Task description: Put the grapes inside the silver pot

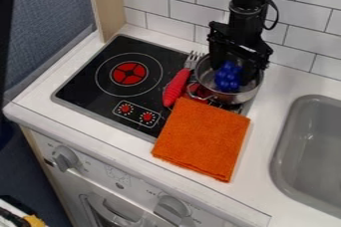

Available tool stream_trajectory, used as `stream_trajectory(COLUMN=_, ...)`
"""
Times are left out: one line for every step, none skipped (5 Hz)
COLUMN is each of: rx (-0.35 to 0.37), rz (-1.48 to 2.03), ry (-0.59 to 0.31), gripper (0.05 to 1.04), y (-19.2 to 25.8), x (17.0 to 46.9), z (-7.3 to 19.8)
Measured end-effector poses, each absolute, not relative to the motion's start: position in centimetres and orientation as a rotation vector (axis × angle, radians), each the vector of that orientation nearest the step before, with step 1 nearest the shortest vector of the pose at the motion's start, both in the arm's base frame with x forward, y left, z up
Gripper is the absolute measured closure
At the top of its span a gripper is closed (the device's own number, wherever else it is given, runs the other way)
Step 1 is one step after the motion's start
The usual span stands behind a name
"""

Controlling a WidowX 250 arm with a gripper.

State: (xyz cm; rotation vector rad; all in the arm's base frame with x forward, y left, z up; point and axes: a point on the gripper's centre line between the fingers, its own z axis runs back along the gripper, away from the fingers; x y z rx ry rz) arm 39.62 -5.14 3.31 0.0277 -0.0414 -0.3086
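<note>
Blue grapes (228,80) are in the silver pot (238,97); whether the hand (234,72) grips them, I cannot tell

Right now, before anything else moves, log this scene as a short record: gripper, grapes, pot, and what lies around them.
gripper: black, lowered over the pot
grapes: blue bunch, within the pot's rim, at the gripper
pot: silver, at the back right of the stovetop
fork: red handle, tines toward the wall, beside the pot
cloth: orange, in front of the pot
sink: grey basin, right side of the view
</note>
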Motion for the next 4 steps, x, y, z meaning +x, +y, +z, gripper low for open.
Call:
stream_trajectory(rx=0.028, rz=-0.313, ry=-0.047, gripper=0.080, y=-5.2, x=39.7, z=3.3)
stream_trajectory(rx=0.031, rz=-0.292, ry=-0.040, gripper=0.084, y=-5.1, x=39.2, z=3.7)
stream_trajectory(rx=0.005, rz=-0.250, ry=-0.089, gripper=0.084, y=-5.3, x=38.4, z=7.4)
stream_trajectory(rx=-0.047, rz=-0.241, ry=-0.103, gripper=0.084, y=-5.6, x=36.5, z=8.7)
